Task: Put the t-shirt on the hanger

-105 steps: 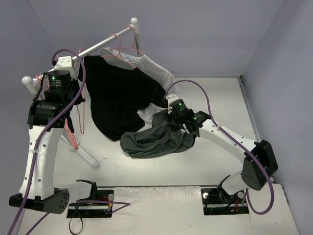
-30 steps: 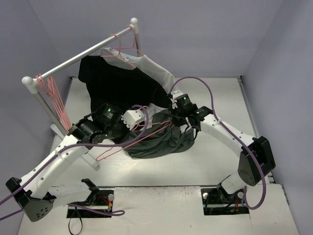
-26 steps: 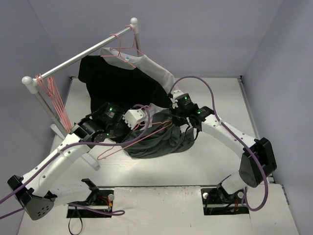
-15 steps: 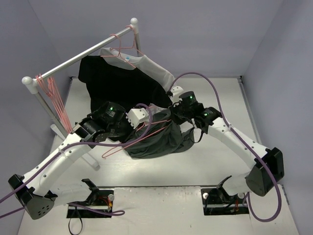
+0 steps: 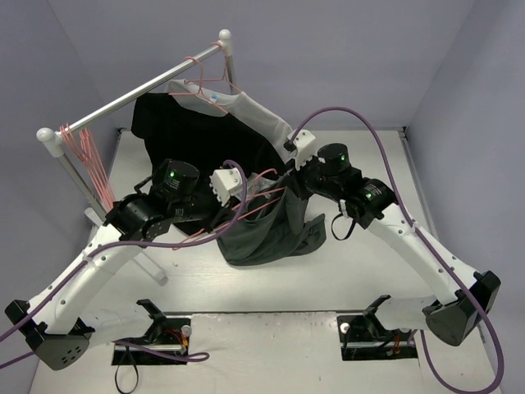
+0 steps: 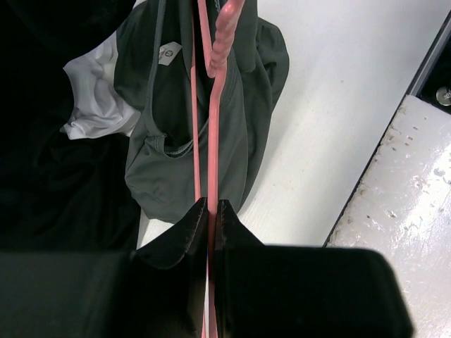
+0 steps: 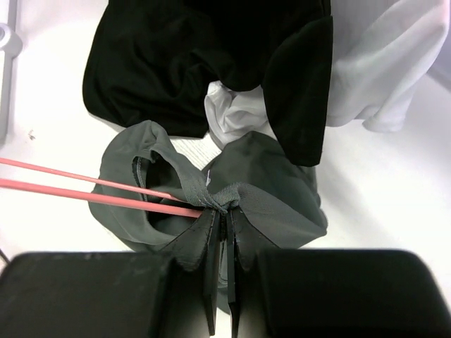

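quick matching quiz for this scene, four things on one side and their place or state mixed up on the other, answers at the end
Things:
1. left tool
2. right tool
3. black shirt
4. spare pink hangers

Places or states:
A. shut on the t-shirt at its neck edge
B. bunched at one end of the rail
C. shut on the hanger
D. hanging from the rail, beside a pale shirt

Pairs: 1-C, 2-A, 3-D, 4-B
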`<state>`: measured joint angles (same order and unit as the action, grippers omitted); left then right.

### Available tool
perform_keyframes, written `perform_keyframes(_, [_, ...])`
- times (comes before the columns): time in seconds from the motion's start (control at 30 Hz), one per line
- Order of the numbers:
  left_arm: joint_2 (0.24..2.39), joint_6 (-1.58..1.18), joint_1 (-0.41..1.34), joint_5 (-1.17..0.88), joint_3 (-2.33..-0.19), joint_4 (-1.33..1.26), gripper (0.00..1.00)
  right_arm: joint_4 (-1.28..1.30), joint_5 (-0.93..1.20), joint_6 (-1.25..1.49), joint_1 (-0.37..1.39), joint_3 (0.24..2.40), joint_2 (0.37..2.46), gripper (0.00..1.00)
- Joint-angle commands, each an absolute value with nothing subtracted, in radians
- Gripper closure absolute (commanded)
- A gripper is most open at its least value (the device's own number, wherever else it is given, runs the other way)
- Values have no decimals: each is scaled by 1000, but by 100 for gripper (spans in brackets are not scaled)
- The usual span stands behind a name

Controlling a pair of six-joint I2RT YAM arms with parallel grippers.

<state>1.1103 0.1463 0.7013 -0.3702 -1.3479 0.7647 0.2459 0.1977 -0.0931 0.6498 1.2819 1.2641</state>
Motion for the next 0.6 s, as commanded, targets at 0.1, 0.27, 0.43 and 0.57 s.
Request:
perform_keyframes(0.1, [1074,147,704,-365,-1376,692,100,204,151,-156,653,1273,1216,100])
perform_keyframes(0.27, [1064,106,704,-446,-1330,647,100,204,225,-164,653,1299,1214,100])
perform_keyframes(0.43, [1083,49,703,-524,-1304,514,100,204,352,-187,658,1358,1241,100])
perform_keyframes(0.57, [1095,-2,692,-578,-1282,387,100,204,392,-190,661,1387,1237,100])
